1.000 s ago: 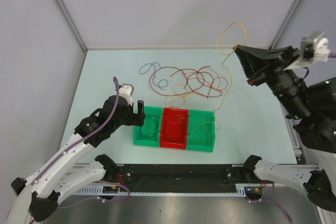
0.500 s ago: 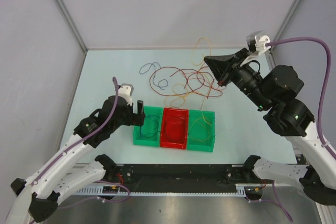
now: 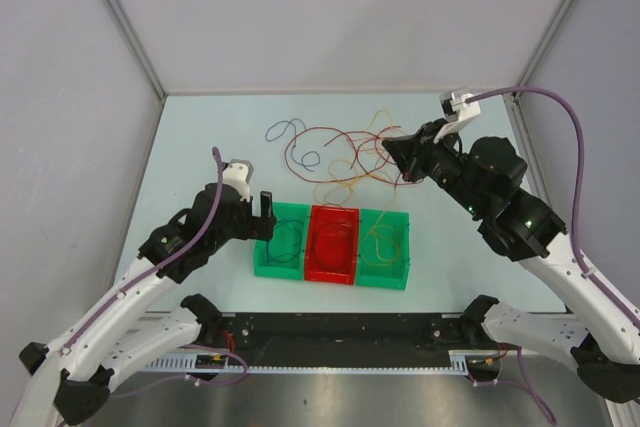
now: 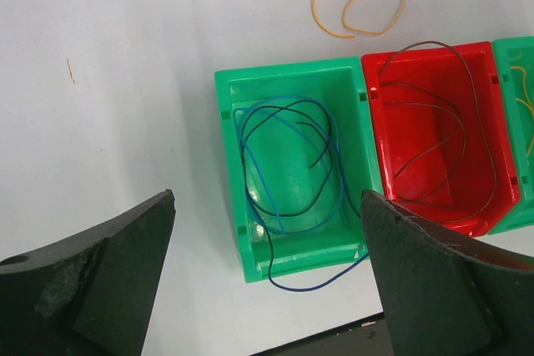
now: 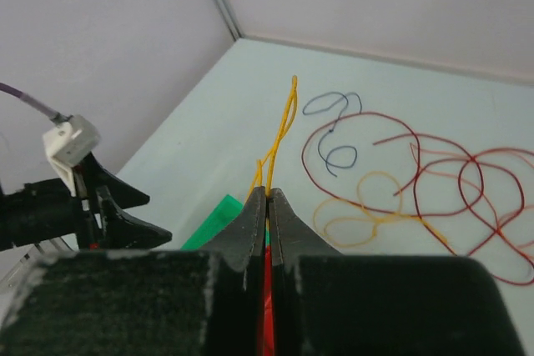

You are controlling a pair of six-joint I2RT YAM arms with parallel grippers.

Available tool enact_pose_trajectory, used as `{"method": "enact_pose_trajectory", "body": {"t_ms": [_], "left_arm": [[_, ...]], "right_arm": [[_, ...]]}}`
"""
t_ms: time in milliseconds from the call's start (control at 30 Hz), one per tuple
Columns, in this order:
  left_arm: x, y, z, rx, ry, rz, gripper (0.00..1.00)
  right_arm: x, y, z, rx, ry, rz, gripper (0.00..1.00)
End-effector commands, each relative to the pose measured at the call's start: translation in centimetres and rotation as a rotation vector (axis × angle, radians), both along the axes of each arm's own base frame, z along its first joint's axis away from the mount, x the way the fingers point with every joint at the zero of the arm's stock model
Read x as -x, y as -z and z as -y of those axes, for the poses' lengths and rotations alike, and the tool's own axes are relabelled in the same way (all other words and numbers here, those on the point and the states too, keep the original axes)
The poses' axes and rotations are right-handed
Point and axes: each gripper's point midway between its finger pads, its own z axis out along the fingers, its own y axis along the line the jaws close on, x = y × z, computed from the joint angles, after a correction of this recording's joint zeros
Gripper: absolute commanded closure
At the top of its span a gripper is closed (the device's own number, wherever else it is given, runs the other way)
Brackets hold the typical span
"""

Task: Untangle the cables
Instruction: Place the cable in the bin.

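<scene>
Pinching the yellow cable [image 5: 286, 114] between my right fingers [image 5: 272, 206], which are closed flat on it, I hold it raised off the surface [image 5: 275, 64]. It is already clear of the red cables [image 5: 359, 114] lying just beyond. My left fingers [image 3: 266, 205] stand wide apart and empty over the green bin [image 4: 288, 67], where a blue cable [image 4: 309, 289] coils.

Between wide-spread fingers [image 4: 92, 281], blue cables [image 4: 247, 160] coil inside the green bin [image 4: 288, 72] beside the red bin [image 4: 377, 139].
</scene>
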Motion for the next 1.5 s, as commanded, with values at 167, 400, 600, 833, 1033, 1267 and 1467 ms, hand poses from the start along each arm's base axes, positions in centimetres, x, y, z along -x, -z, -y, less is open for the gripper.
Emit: {"method": "enact_pose_trajectory", "body": {"t_ms": [167,400,600,833,1033,1267,1467], "left_arm": [[-0.3,-0.5,0.3,0.025,0.005,0.026,0.02],[-0.3,-0.5,0.3,0.023,0.004,0.025,0.02],[-0.3,-0.5,0.4,0.023,0.009,0.023,0.02],[-0.4,-0.5,0.3,0.022,0.006,0.024,0.02],[-0.4,-0.5,0.3,0.021,0.003,0.025,0.02],[-0.4,-0.4,0.3,0.019,0.002,0.023,0.02],[-0.4,-0.5,0.2,0.019,-0.002,0.025,0.02]], "right_arm": [[-0.6,4.8,2.5,0.009,0.136,-0.160,1.00],[-1.4,11.4,4.0,0.101,0.255,-0.324,1.00],[-1.4,13.9,5.0,0.110,0.307,-0.392,1.00],[-0.1,19.0,2.8,0.128,0.204,-0.529,1.00],[0.8,21.8,1.3,0.129,0.156,-0.602,1.00],[1.4,24.4,0.0,0.117,0.121,-0.653,1.00],[1.7,26.9,-0.5,0.132,0.113,-0.693,1.00]]}}
